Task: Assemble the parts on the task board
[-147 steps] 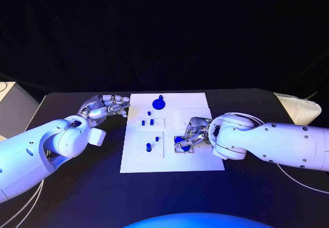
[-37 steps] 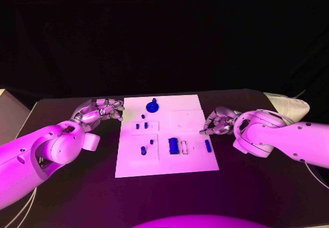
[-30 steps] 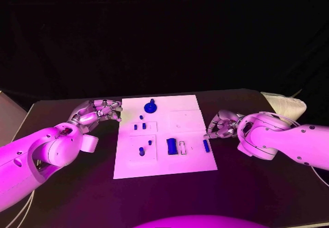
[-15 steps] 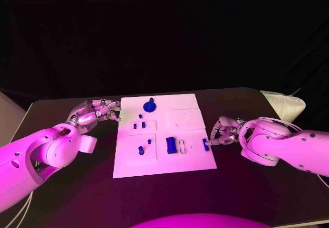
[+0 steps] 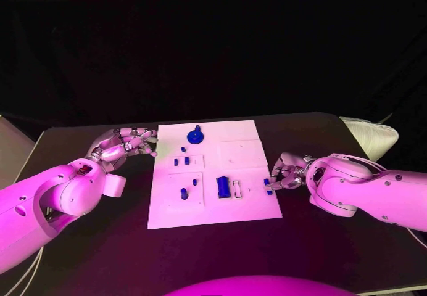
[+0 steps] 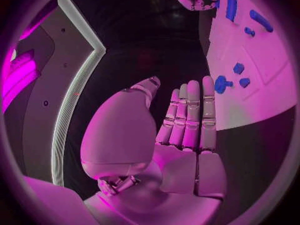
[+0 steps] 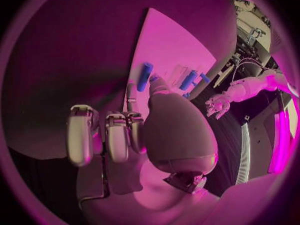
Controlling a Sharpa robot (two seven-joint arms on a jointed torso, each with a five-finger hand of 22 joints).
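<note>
Fingers of the right hand point(image 5: 286, 174) curl at the right edge of the white board point(image 5: 245, 213), touching a small blue bar point(image 5: 267, 185); a firm pinch cannot be told. Left hand point(image 5: 120, 145) hovers beside the board's far left corner, fingers loosely spread, holding nothing.

1. The right hand point(image 5: 285, 172) no longer sits over the lower middle of the task board point(image 5: 240, 213), where it covered a blue block 4.9 seconds ago. It is now at the board's right edge.
2. The blue block point(image 5: 223, 187) now lies uncovered on the board, beside a small white slot.
3. A small blue bar point(image 5: 268, 185) lies at the board's right edge, and the right hand's fingertips point(image 5: 276, 183) now touch it; half a second ago they were just beside it.
</note>
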